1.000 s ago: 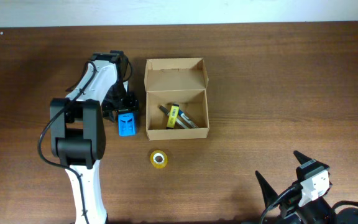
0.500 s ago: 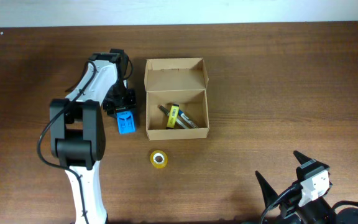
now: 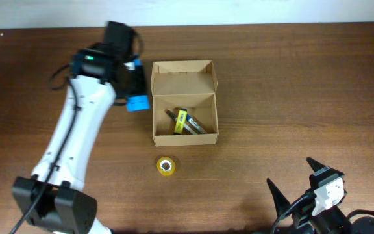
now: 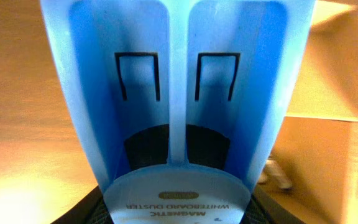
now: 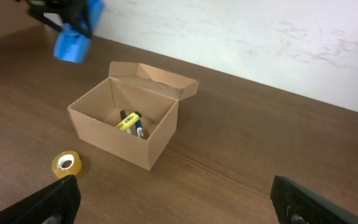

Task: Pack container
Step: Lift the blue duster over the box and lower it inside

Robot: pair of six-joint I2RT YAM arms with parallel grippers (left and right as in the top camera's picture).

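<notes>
My left arm (image 3: 73,140) is a long, smooth white shell running between bulky black joints. A small green light (image 3: 91,59) glows on the dark housing near its wrist, and thin black cables (image 3: 58,70) loop out beside it. My right gripper (image 3: 291,173) has two matte black fingers (image 5: 303,202) that taper to points like blades. Behind them sits a boxy white block (image 3: 328,189) with dark markings too small to read, and a black lead (image 3: 289,209) curves into it.

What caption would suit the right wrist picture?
Left hand holds a blue duster aloft beside the open box.
</notes>
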